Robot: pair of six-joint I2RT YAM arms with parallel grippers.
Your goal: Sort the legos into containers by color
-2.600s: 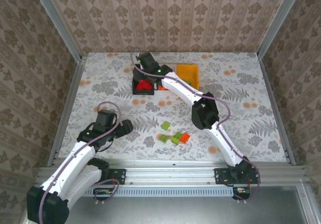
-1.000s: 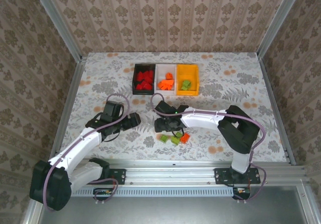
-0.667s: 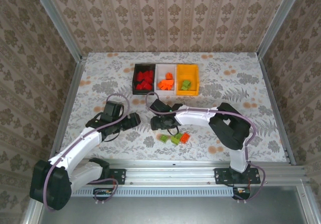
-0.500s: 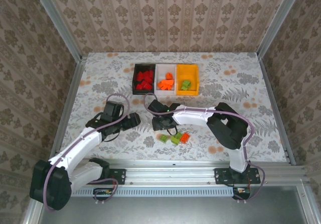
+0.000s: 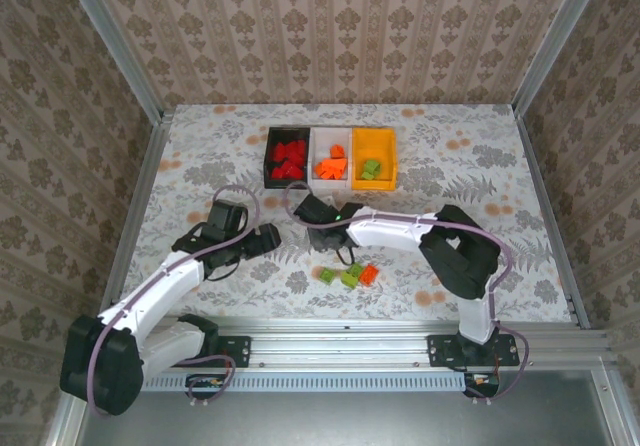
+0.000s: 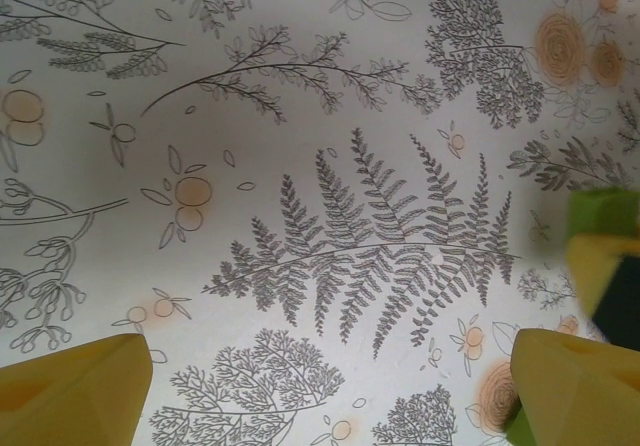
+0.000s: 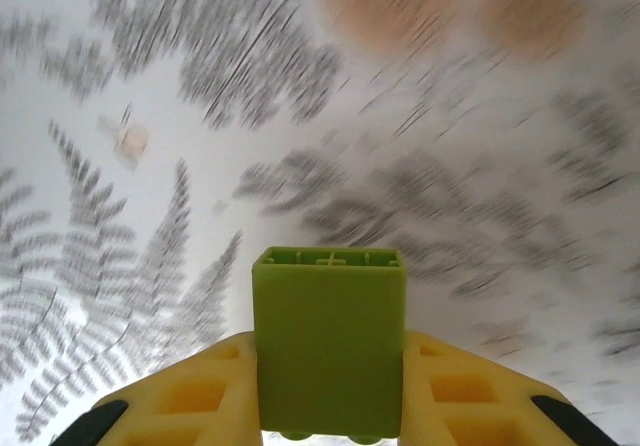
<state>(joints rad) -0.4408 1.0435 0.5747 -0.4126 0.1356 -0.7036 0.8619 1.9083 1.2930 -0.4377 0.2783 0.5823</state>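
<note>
Pick made: my right fingers [image 7: 195,401] are clamped on a green brick [image 7: 330,346] over the middle of the surface [image 5: 200,166]. Next, I judge, comes a carry toward 1 o'clock and a release above the yellow bin [image 5: 375,144], which holds other greens [image 5: 370,169]. My left fingers [image 6: 75,391] hang wide apart, empty, at 9 o'clock.
</note>
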